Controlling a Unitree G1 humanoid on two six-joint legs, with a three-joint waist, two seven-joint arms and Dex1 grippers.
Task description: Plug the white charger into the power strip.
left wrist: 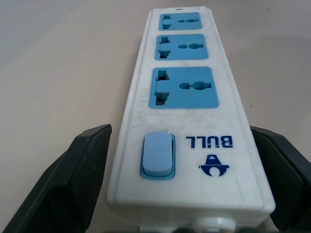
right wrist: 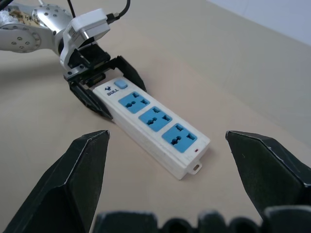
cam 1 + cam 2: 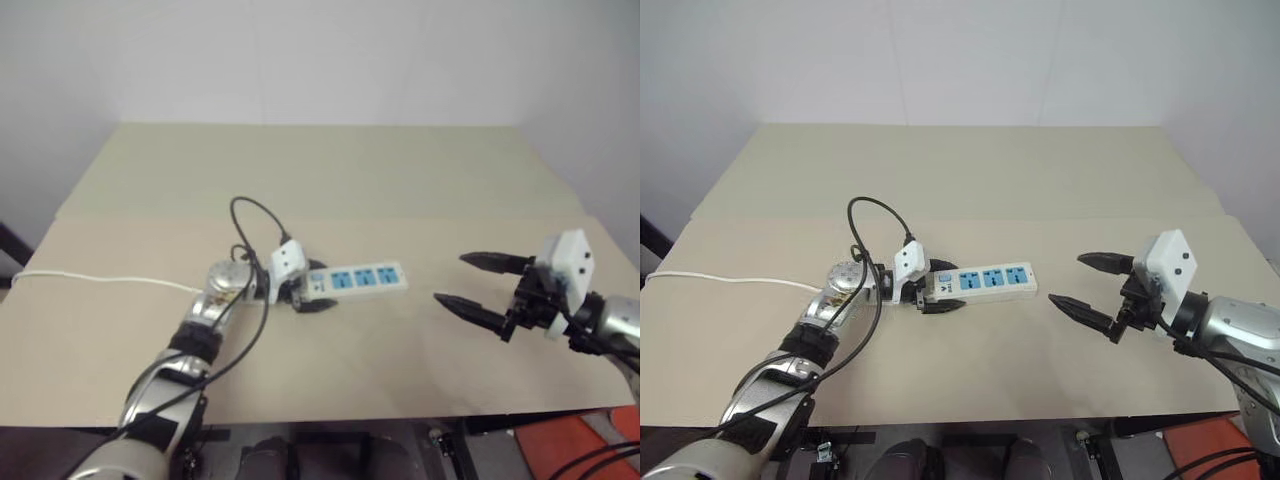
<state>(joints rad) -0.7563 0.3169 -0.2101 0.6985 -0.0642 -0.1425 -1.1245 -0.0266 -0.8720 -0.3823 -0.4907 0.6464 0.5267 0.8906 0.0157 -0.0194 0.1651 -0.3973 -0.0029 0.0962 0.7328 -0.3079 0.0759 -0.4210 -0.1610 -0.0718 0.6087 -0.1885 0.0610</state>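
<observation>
Long white plastic power strip with three blue sockets: rigid, light, likely to slide on the beige table; best held by its long sides. Left claw, wide open, straddles its switch end without gripping; right claw hovers wide open, empty.

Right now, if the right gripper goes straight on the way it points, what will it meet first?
Probably the free end of the power strip. The right gripper is open, empty and aimed at it over bare table. The left gripper straddles the switch end beyond. Depth is unclear, so it may pass above.

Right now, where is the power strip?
The power strip lies flat near the middle of the table, its switch end between the open fingers of the left gripper; the right gripper hovers off its far end.
</observation>
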